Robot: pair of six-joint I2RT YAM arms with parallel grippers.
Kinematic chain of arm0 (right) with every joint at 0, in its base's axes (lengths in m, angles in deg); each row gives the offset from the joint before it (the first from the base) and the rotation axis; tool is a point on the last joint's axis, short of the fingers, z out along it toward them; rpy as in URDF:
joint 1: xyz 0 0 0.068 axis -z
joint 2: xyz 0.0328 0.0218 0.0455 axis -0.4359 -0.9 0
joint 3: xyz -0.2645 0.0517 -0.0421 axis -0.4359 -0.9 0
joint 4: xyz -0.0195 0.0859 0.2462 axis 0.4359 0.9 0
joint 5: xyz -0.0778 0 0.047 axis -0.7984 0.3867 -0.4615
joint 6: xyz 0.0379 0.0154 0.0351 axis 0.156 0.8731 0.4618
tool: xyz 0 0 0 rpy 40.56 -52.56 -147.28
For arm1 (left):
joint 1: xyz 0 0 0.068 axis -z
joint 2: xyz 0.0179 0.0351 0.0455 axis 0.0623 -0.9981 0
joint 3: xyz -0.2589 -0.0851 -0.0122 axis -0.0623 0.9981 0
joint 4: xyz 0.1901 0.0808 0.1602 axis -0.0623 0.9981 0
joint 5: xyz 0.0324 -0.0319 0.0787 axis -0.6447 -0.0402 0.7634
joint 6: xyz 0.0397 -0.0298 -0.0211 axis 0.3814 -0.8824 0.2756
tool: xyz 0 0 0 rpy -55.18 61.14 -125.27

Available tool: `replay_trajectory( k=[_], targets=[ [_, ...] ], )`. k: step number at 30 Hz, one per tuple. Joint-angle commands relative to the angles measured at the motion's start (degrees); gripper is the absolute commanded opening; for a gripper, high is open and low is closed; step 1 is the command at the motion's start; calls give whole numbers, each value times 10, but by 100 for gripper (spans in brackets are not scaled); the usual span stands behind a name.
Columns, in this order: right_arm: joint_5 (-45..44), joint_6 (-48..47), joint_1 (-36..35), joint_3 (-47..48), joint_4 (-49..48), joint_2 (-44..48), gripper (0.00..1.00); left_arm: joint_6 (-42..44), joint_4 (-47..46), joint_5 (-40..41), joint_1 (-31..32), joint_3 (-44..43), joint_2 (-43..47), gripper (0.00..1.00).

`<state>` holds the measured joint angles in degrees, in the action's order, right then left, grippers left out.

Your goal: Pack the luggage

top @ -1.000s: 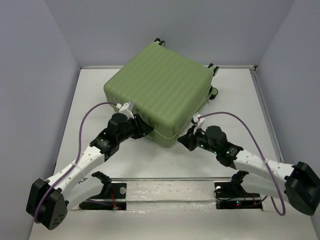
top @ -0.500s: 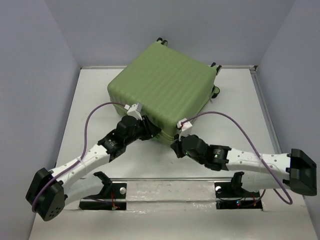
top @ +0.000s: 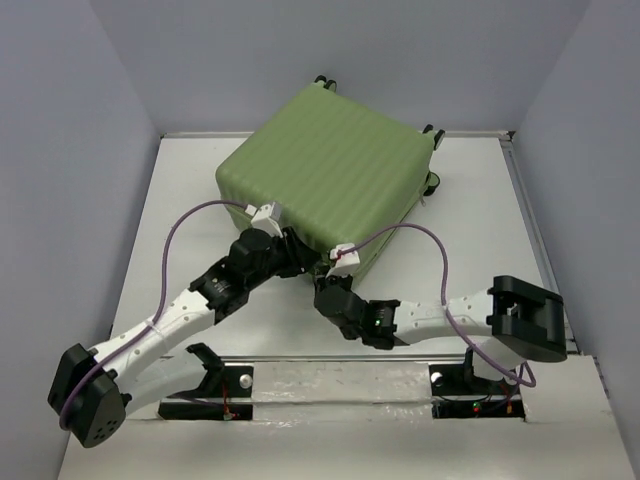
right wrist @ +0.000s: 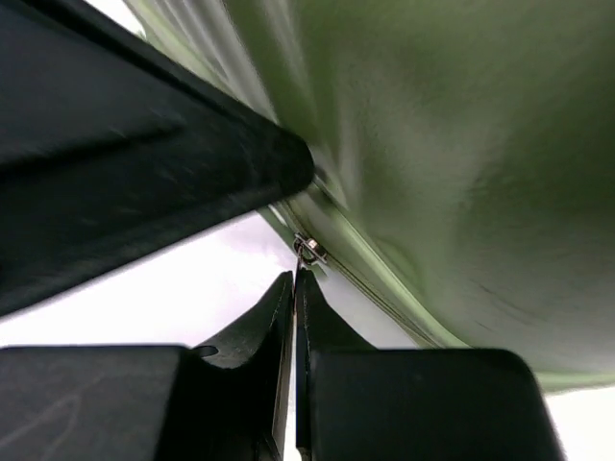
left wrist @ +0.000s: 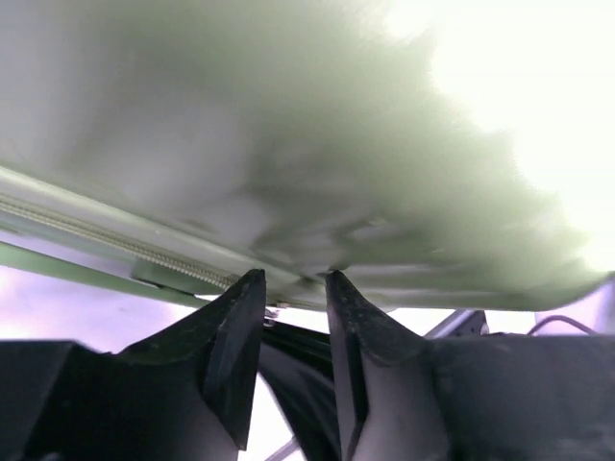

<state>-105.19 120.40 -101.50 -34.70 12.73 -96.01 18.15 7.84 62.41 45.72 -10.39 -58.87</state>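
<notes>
Zipper pull (right wrist: 307, 252), wrist-view only, at right pincer (right wrist: 294, 279) pressed-together tips; left pincer (left wrist: 293, 277) slightly spread against luggage (left wrist: 288, 144).

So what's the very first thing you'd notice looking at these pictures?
The big light-green ribbed hard-shell suitcase, lying flat at the far middle of the white table. Both black pincers meet at its near corner: the left pincer sits at the seam, and the right pincer is shut on the small metal zipper pull.

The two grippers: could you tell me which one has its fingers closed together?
The right gripper: its fingers meet just below the zipper pull on the luggage, while the left gripper shows a clear gap.
</notes>
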Motion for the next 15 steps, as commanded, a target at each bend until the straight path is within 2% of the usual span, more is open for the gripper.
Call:
replay_trajectory(
  k=[1,3,4,5,6,8,10,11,12,14,15],
  targets=[
    [-35,25,-30,31,-241,-55,7,47,1,37,-44,-81,32,46],
    [-38,3,-30,40,-277,-84,7,70,35,33,-88,-134,38,52],
    [-33,-3,-30,51,-282,-91,7,91,66,26,-109,-156,39,60],
    [-27,-3,-35,55,-276,-94,7,101,85,9,-133,-177,38,64],
    [-15,-3,-41,57,-268,-95,7,112,95,-9,-185,-224,33,69],
    [4,-14,-41,53,-243,-85,10,144,133,-37,-232,-276,10,71],
    [68,-15,-41,64,-178,-54,42,156,149,-46,-290,-343,-34,75],
    [89,-8,-41,75,-76,-42,59,161,148,-57,-307,-359,-49,77],
    [127,-1,-41,100,-23,-30,82,161,150,-58,-323,-389,-80,79],
    [176,-3,-47,116,93,15,94,146,138,-100,-372,-423,-120,85],
    [187,-3,-47,119,125,50,96,144,132,-110,-385,-436,-136,87]
  ],
)
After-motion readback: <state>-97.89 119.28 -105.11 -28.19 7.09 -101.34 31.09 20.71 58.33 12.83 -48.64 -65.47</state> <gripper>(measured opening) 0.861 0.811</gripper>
